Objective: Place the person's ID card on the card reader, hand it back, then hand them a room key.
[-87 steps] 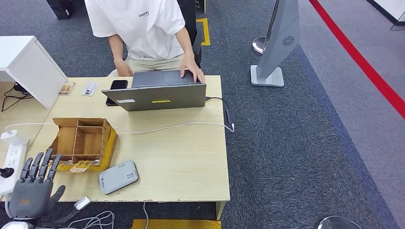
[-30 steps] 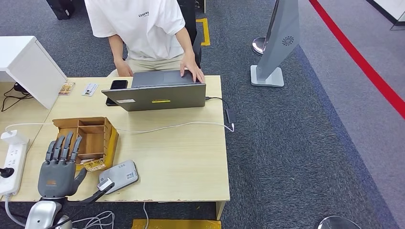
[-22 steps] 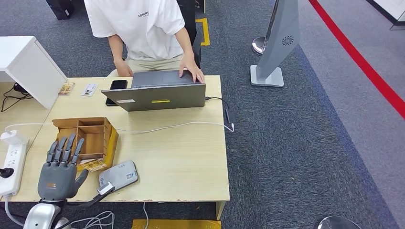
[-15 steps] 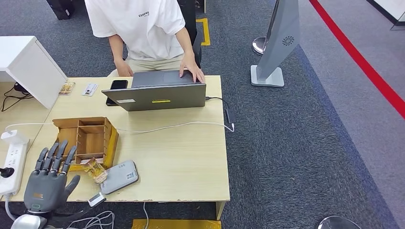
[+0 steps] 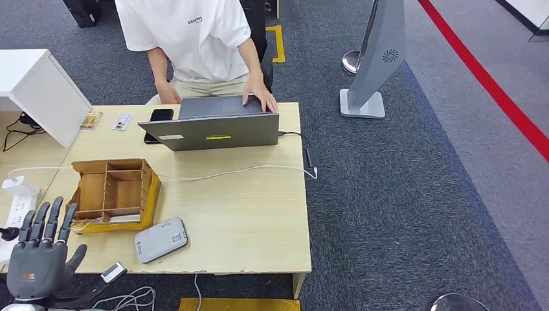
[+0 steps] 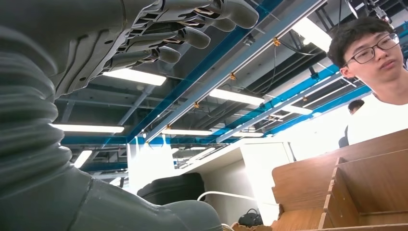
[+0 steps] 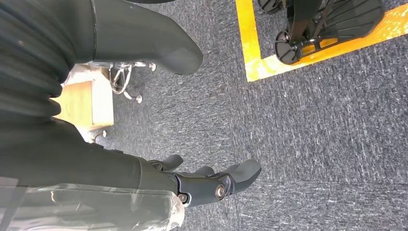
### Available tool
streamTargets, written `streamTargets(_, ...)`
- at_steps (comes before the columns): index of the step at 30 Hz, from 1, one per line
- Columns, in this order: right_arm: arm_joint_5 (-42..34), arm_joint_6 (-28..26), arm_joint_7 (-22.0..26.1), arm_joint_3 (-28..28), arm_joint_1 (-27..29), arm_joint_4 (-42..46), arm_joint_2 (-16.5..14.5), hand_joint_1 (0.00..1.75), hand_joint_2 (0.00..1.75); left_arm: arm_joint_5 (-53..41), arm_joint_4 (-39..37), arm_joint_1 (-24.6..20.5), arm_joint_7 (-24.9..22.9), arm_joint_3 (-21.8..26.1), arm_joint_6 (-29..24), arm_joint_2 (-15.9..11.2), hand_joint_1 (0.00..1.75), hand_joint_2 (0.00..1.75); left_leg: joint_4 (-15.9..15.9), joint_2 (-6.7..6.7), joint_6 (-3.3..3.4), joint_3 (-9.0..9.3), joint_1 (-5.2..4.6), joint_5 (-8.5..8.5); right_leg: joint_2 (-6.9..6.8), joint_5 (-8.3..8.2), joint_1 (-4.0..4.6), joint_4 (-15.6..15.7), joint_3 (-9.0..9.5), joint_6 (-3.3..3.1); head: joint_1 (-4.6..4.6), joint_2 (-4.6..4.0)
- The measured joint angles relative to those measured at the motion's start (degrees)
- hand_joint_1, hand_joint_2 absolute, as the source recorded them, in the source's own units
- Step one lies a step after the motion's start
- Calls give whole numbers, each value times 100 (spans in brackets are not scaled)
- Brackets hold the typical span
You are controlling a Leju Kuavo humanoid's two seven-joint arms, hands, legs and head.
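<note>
One grey card reader (image 5: 161, 240) flat on the tabletop (image 5: 246, 214) near its front edge, just right of the wooden divider box (image 5: 116, 192). Two small cards at the far left edge: one patterned card (image 5: 90, 120), one white card (image 5: 122, 121), beside a dark phone (image 5: 160, 115). Cannot tell which is the ID card or a room key.

Left hand (image 5: 37, 259) raised off the front left corner, fingers (image 5: 48, 219) spread and straight, nothing in them. Well clear of reader, fingertips close to box. Left wrist view: fingers (image 6: 192, 29) extended and apart, box dividers (image 6: 365, 187) close by.

Right hand (image 7: 192, 185) hanging over grey carpet (image 7: 312, 120), fingers loosely extended, nothing held.

Open laptop (image 5: 213, 129) at the far edge, person (image 5: 188, 39) in white shirt behind it, one hand (image 5: 261, 98) on the keyboard. White cable (image 5: 233, 172) across mid-tabletop. White power strip (image 5: 14, 207) off the left edge.
</note>
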State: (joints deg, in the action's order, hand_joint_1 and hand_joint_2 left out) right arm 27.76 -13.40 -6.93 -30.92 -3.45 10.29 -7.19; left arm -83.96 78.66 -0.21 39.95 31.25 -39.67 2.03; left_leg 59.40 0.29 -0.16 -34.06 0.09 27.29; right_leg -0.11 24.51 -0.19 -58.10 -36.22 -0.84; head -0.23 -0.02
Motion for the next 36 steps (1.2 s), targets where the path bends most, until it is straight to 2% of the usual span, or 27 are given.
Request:
streamTargets(12, 43, -9, 0, -33, -1, 0, 0, 0, 175, -51, -3, -38, -119, 160, 0, 29, 0, 175, 0, 0, -1, -1, 0, -1, 0, -2, 0, 0, 0, -2, 0, 0)
streamTargets(26, 117, -7, -13, -114, -3, 0, -3, 0, 175, -166, -280, -157, -433, 621, 2, -226, 0, 175, 0, 0, 1, 1, 1, -5, -1, -3, 1, 0, -1, -4, 1, 0)
streamTargets(36, 180, -7, -27, -167, -8, 0, -17, 0, 175, -288, -646, -283, -716, 678, 2, -370, 0, 175, 0, 0, 0, 2, 0, -8, -1, -9, 1, 0, -2, -6, 1, 0)
